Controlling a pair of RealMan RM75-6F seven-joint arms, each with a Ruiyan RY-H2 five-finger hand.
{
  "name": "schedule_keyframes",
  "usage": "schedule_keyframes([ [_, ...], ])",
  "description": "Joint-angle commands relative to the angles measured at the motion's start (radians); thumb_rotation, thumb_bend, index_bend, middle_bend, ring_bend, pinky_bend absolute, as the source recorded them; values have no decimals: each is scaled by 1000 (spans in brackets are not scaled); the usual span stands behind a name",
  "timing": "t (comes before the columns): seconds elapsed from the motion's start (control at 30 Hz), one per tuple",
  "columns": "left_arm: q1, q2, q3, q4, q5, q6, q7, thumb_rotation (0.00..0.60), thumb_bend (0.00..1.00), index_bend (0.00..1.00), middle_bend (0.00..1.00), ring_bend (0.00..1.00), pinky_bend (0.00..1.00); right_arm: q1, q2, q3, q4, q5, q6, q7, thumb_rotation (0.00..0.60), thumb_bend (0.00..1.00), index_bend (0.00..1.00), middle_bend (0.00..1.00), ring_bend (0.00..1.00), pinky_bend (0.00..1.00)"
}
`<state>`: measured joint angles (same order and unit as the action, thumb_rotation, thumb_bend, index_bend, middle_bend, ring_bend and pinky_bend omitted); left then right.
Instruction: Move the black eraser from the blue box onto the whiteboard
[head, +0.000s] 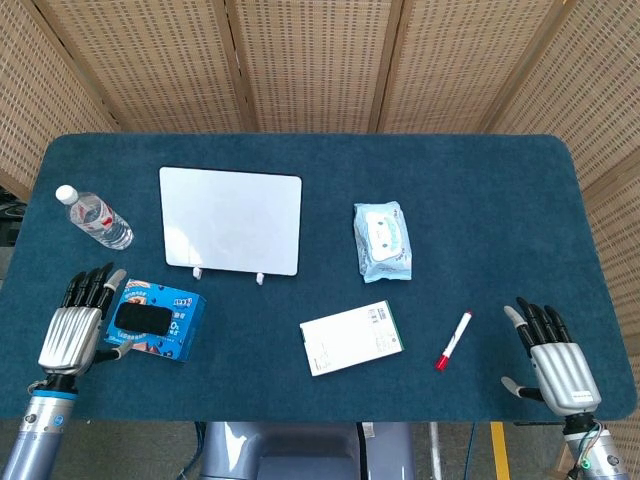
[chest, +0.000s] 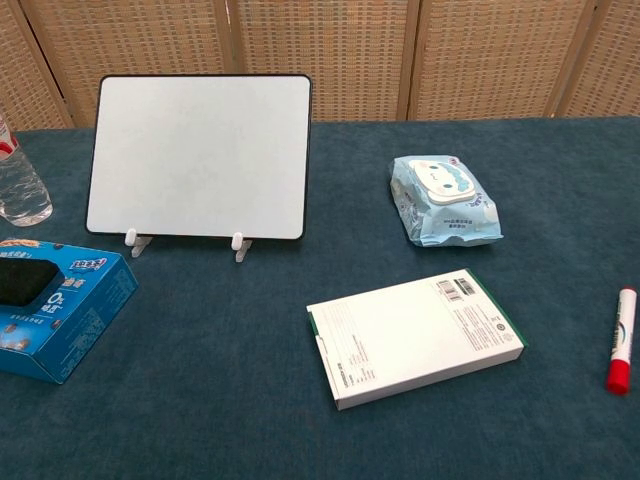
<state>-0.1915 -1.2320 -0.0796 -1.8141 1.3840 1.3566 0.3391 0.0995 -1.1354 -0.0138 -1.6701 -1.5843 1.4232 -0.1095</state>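
Black eraser (head: 141, 318) flat on top of blue box (head: 182, 322), exposed for a top grasp. Left hand (head: 74, 332) just beside box, fingers apart, empty. Right hand (head: 556, 366) well apart, likewise spread. Whiteboard (head: 231, 220) propped on feet beyond, on surface (head: 480, 200).

The table (head: 480, 200) was covered in dark teal cloth; the blue box (head: 155, 320) carried a black eraser (head: 141, 317), the whiteboard (head: 231, 220) was white with a black rim, the marker (head: 453, 340) white with a red cap, the wipes pack (head: 382, 240) pale blue
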Motion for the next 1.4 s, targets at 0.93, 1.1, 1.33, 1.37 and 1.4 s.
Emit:
schedule_keyframes([
  [0.93, -229, 128, 0, -16, -329, -361, 51, 600, 100, 237, 0, 0, 0, -1, -10, 3, 35, -36, 33, 57, 600, 53, 0, 0, 0, 0],
  [1.1, -253, 115, 6, 1, -365, -372, 80, 600, 109, 240, 0, 0, 0, 0, -11, 3, 35, -36, 32, 56, 600, 53, 0, 0, 0, 0],
  [1.33, -284, 90, 16, 23, -413, -394, 113, 600, 112, 252, 0, 0, 0, 0, -11, 4, 36, -32, 31, 57, 600, 53, 0, 0, 0, 0],
  [1.37, -288, 86, 17, 24, -420, -395, 117, 600, 113, 253, 0, 0, 0, 0, -11, 4, 35, -32, 31, 57, 600, 53, 0, 0, 0, 0],
  [1.4, -292, 82, 18, 25, -425, -396, 121, 600, 113, 255, 0, 0, 0, 0, -11, 4, 35, -32, 30, 57, 600, 53, 0, 0, 0, 0],
])
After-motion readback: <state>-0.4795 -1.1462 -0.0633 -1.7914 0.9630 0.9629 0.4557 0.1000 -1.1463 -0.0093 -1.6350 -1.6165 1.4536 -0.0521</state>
